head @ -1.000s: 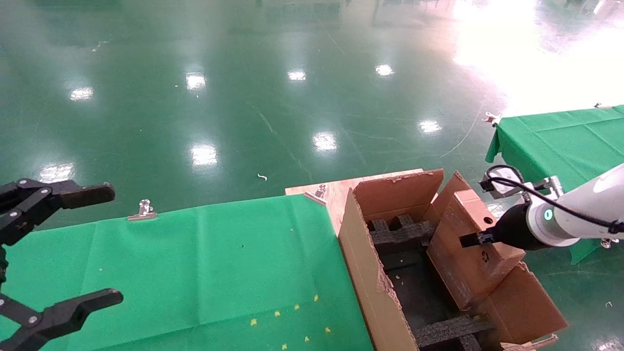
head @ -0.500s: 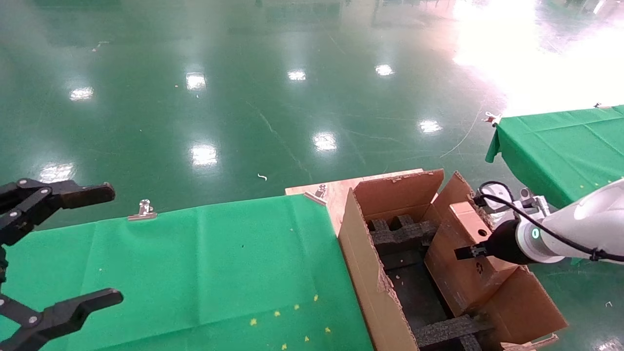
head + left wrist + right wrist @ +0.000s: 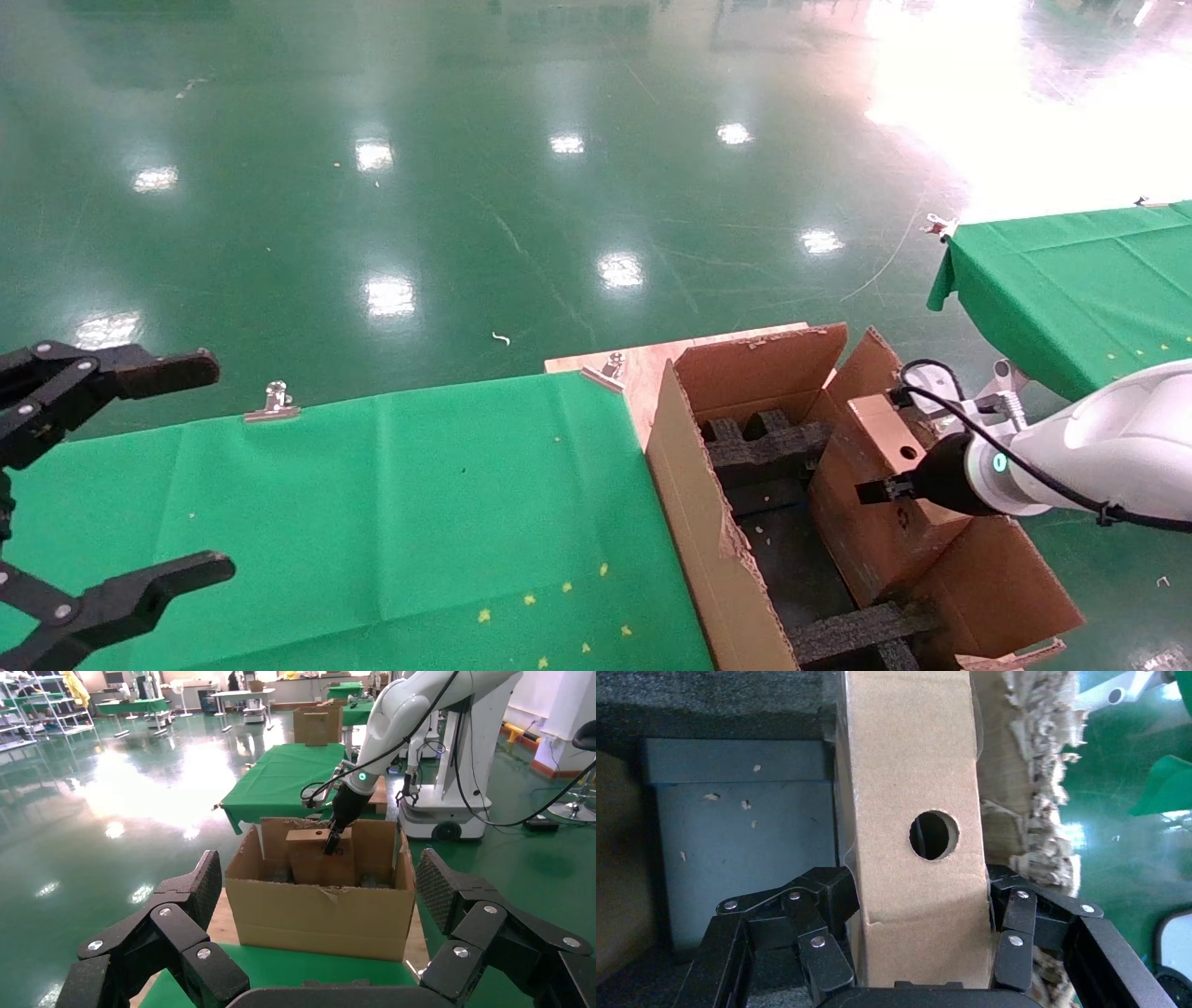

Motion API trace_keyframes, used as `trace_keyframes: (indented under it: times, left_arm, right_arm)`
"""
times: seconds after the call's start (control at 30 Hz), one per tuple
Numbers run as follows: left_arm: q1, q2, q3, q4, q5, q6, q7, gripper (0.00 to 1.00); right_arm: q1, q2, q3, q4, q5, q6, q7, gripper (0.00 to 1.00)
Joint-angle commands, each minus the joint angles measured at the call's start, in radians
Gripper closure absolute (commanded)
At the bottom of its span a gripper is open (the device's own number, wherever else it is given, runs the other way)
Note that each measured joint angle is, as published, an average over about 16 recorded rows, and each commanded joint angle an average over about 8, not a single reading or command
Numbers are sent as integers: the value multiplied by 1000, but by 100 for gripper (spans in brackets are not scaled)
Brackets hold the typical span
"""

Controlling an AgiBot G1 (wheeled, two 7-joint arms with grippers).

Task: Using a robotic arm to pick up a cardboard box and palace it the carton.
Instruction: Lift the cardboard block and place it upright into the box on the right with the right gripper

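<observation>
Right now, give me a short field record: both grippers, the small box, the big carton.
right gripper: shut on the small brown cardboard box with a round hole
box position: tilted, lower end inside the large brown corrugated carton, along its right wall
carton interior: black foam inserts near the box
left gripper: open, parked above the green cloth table, holding nothing
task status: box not yet released

Head view overhead; right wrist view close, left wide; all share carton (image 3: 717, 522).
</observation>
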State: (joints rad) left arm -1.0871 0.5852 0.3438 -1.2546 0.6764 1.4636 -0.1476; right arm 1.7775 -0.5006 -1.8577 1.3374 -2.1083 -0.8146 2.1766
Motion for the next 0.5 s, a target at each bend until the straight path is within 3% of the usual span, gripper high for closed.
trace_keyframes:
  times: [0.03, 0.5]
  left_arm:
    - [0, 0, 0, 0, 0, 0, 0, 0]
    - [0, 0, 0, 0, 0, 0, 0, 0]
  right_arm:
    - [-8, -4, -1, -1, -5, 9, 6, 100]
    - [-59, -24, -12, -32, 18, 45, 24, 100]
